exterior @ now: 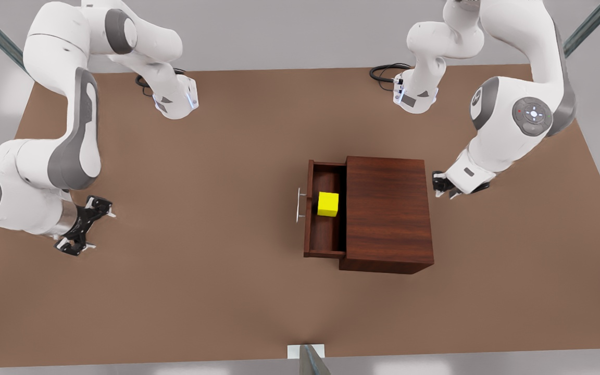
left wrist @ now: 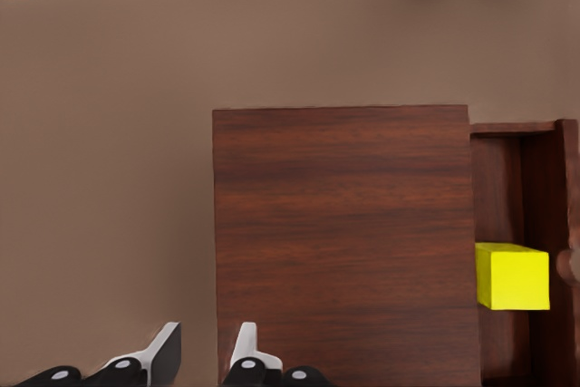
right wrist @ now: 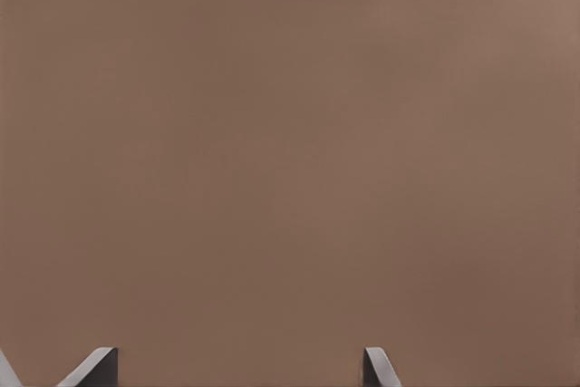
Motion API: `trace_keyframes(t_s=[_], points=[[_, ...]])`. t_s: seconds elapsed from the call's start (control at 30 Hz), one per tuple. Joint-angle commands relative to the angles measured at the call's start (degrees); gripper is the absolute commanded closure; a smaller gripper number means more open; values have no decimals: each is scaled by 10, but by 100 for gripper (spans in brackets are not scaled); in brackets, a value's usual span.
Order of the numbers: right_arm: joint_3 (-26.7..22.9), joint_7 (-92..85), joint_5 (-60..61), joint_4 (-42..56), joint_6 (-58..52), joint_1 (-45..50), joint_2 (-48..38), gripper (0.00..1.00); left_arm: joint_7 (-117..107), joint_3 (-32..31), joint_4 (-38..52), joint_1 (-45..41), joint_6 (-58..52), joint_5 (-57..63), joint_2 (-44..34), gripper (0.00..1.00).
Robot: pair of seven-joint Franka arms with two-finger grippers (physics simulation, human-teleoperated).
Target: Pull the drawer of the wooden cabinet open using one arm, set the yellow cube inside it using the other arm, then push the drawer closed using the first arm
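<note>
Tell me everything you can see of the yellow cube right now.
The yellow cube is small, bright and plain-faced, with no markings. It sits flat and upright on the floor of the open drawer, about midway along its length, close against the wooden cabinet. No gripper touches it: the left gripper is behind the cabinet, and the right gripper is far across the table.

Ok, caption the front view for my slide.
Small yellow cube sits in the dark wooden cabinet's open drawer, both hands away.
</note>
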Motion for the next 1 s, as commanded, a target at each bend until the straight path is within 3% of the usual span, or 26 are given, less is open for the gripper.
trace_keyframes(t_s=[0.0, 0.07, 0.1, 0.2, 0.27, 0.33, 0.57, 0.97], points=[[0, -1111, -47, -74, 11, -19, -42, 0, -538, -1, 28, -34, -13, -45, 17, 100], [0, -1138, -65, -120, 11, -16, -61, 0, -728, -1, 44, -75, -13, -45, 34, 100], [0, -1122, -67, -148, 17, 1, -53, 0, -886, -1, 102, -108, -14, -46, 75, 100], [0, -1087, -67, -300, 132, 21, -120, 0, -1112, -1, 144, -188, -14, -44, 106, 100], [0, -1086, -66, -299, 130, 19, -121, 0, -1168, -1, 172, -237, 0, -44, 128, 100], [-2, -1079, -66, -297, 127, 18, -121, 0, -1222, 4, 196, -302, 86, -34, 190, 100], [-5, -1079, -65, -293, 125, 15, -120, 0, -1355, 6, 223, -331, 164, 115, 305, 100], [-14, -1083, -66, -288, 122, 15, -120, 0, -1360, 11, 195, -343, 189, 161, 350, 100]])
